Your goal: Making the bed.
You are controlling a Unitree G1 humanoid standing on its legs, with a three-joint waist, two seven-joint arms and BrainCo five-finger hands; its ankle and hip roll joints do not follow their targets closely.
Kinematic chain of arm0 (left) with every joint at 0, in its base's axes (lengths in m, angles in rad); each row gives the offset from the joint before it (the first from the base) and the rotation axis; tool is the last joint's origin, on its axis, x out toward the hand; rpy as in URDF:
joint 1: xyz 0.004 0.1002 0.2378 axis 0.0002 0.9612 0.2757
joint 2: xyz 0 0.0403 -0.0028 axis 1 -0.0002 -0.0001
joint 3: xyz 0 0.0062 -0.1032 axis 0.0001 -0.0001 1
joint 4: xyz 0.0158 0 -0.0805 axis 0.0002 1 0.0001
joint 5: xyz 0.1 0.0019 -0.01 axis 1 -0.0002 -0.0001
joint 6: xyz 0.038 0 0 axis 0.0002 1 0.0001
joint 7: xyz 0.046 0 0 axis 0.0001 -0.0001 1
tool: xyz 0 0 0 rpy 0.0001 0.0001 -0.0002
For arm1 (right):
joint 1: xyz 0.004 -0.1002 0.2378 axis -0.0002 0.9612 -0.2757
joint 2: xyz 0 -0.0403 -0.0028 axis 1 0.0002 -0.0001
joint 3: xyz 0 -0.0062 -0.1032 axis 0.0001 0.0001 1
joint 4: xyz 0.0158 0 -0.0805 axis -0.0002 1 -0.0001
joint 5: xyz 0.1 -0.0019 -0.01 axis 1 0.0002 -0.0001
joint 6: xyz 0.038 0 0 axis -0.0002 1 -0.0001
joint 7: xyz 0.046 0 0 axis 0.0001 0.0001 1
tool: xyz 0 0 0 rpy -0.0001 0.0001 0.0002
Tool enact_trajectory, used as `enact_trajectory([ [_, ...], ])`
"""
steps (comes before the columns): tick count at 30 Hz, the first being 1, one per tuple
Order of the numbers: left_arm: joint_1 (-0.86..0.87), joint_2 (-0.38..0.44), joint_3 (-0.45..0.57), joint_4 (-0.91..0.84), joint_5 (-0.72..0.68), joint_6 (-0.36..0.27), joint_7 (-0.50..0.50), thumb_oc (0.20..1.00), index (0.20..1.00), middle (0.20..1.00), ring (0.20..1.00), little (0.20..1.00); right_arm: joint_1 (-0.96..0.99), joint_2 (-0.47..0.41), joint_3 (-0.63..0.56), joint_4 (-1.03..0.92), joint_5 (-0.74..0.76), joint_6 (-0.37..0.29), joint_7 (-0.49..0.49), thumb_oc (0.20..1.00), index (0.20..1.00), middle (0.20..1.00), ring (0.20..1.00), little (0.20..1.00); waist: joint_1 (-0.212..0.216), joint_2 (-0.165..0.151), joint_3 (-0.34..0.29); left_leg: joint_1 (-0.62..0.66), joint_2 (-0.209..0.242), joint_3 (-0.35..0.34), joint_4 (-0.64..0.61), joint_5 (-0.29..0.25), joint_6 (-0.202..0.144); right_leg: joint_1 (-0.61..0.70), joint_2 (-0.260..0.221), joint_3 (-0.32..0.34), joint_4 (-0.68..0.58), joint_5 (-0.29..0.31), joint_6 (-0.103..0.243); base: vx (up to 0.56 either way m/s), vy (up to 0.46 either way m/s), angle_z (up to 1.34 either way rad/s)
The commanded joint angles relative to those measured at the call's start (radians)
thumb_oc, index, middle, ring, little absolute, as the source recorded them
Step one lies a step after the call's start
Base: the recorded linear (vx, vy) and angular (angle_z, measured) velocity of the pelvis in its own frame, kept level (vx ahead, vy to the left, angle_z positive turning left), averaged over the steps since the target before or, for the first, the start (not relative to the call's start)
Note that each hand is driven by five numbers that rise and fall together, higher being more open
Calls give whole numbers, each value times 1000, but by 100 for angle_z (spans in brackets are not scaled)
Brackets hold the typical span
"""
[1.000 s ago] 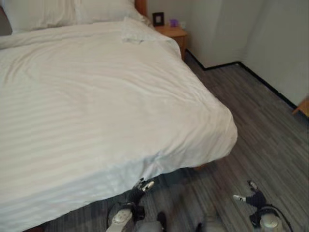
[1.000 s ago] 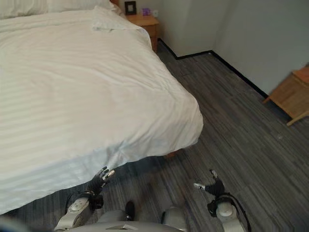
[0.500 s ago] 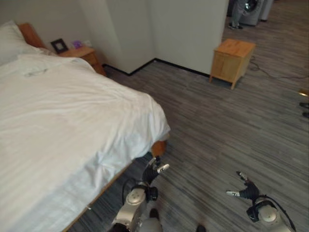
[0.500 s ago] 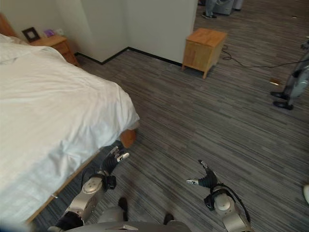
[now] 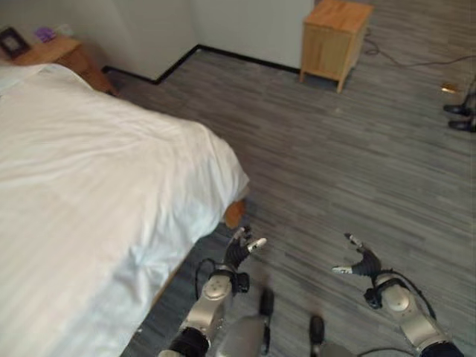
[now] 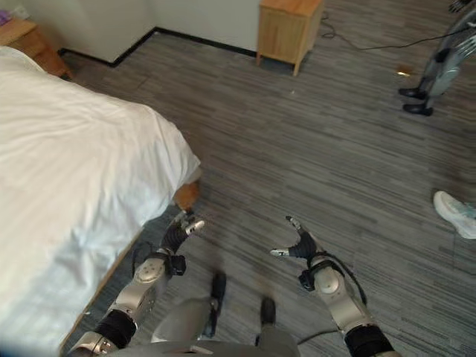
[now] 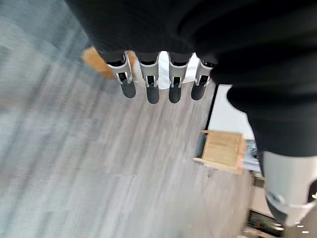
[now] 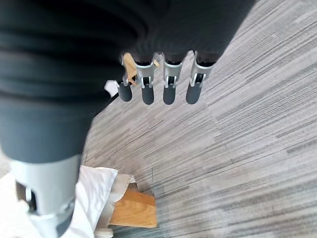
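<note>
- At nine o'clock, the bed [image 5: 89, 193] with its white duvet [image 5: 67, 223] draped over the foot corner, a wooden bed leg [image 5: 233, 214] showing beneath.
- Grey striped floor [image 5: 335, 149] spreading from the centre toward three o'clock.
- Wooden cabinet [image 5: 335, 33] at one o'clock against the wall; a nightstand [image 5: 56, 53] at eleven.
- Left hand [image 5: 242, 251] at six o'clock, fingers straight, holding nothing, just off the duvet corner.
- Right hand [image 5: 362, 262] at five o'clock, fingers spread, empty.
- A person's shoe [image 6: 455, 213] at three o'clock.
</note>
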Motion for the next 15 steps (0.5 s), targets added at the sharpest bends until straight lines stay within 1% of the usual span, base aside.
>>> enact_trajectory([
  [1,-38,30,-29,-46,17,-39,10,1000,1000,1000,1000,1000,-40,4,-42,-83,-25,-49,0,1000,1000,1000,1000,1000,-18,8,-11,24,-11,-9,-95,97,0,167,24,-75,28,270,40,465,155,10],
  [2,-52,31,-36,-42,21,-37,14,1000,1000,1000,1000,1000,-40,13,-49,-83,-21,-45,-2,1000,1000,1000,1000,1000,-51,30,-1,77,4,-24,-112,84,0,101,33,-98,75,247,29,506,9,54],
  [3,-81,30,-43,-34,15,-35,17,1000,1000,1000,1000,1000,-32,29,-60,-88,-13,-39,-9,1000,1000,1000,1000,1000,-98,31,13,142,4,-52,-130,56,-11,29,29,-127,0,180,-9,637,-1,71],
  [4,-91,30,-44,-36,12,-36,15,1000,1000,1000,1000,1000,-23,40,-71,-87,1,-39,-15,1000,1000,1000,1000,1000,-113,36,12,159,10,-61,-134,52,-22,9,28,-141,-75,175,-23,469,-56,73],
  [5,-90,30,-45,-36,12,-36,15,1000,1000,1000,1000,1000,-22,40,-71,-88,2,-39,-14,1000,1000,1000,1000,1000,-119,36,14,164,10,-68,-133,47,-23,18,27,-148,-77,168,-24,268,-46,98],
  [6,-95,30,-45,-30,10,-38,15,1000,1000,1000,1000,1000,-14,46,-80,-85,20,-40,-19,1000,1000,1000,1000,1000,-134,36,13,181,13,-78,-136,34,-33,7,29,-155,-140,153,-37,631,-201,103],
  [7,-84,25,-40,-24,13,-38,3,1000,1000,1000,1000,1000,19,58,-103,-101,42,-37,-26,1000,1000,1000,1000,1000,-169,17,-9,253,17,-105,-140,-41,-59,2,15,-153,-433,207,-48,745,-256,117],
  [8,-83,27,-35,-22,21,-38,-2,1000,1000,1000,1000,1000,21,57,-106,-98,40,-37,-27,1000,1000,1000,1000,1000,-169,13,-17,272,18,-95,-140,-59,-68,-8,-18,-194,-479,252,-34,629,-234,69],
  [9,-82,26,-35,-22,21,-38,-2,1000,1000,1000,1000,1000,22,57,-106,-98,40,-37,-27,1000,1000,1000,1000,1000,-169,16,-17,274,22,-95,-140,-62,-68,-2,-14,-196,-488,256,-33,371,-194,38],
  [10,-66,32,-23,-30,25,-38,-10,1000,1000,1000,1000,1000,14,62,-109,-97,34,-33,-33,1000,1000,1000,1000,1000,-171,18,-24,315,50,-68,-140,-90,-88,-35,-69,-289,-520,315,-11,246,-133,4],
  [11,-65,32,-22,-30,25,-37,-10,1000,1000,1000,1000,1000,15,62,-109,-98,33,-32,-33,1000,1000,1000,1000,1000,-172,20,-24,316,53,-68,-140,-92,-89,-32,-65,-290,-521,316,-11,448,-243,-16],
  [12,-46,38,-5,-28,25,-42,-10,1000,1000,1000,1000,1000,16,69,-110,-98,32,-30,-31,1000,1000,1000,1000,1000,-169,14,-31,348,60,-44,-140,-116,-97,-30,-91,-364,-527,338,-9,219,-110,-23],
  [13,-45,38,-5,-29,25,-42,-11,1000,1000,1000,1000,1000,17,70,-110,-99,32,-29,-30,1000,1000,1000,1000,1000,-170,14,-30,349,60,-44,-140,-116,-97,-28,-91,-364,-527,338,-9,327,-180,-38],
  [14,-33,37,7,-28,20,-43,-10,1000,1000,1000,1000,1000,20,74,-110,-98,32,-27,-27,1000,1000,1000,1000,1000,-168,9,-43,370,65,-32,-140,-129,-103,-14,-95,-389,-531,338,-16,338,-190,-46],
  [15,-9,34,24,-32,8,-40,-7,1000,1000,1000,1000,1000,26,77,-113,-94,32,-27,-26,1000,1000,1000,1000,1000,-173,9,-68,395,95,-18,-135,-111,-117,3,-72,-387,-524,328,-35,441,-260,-42],
])
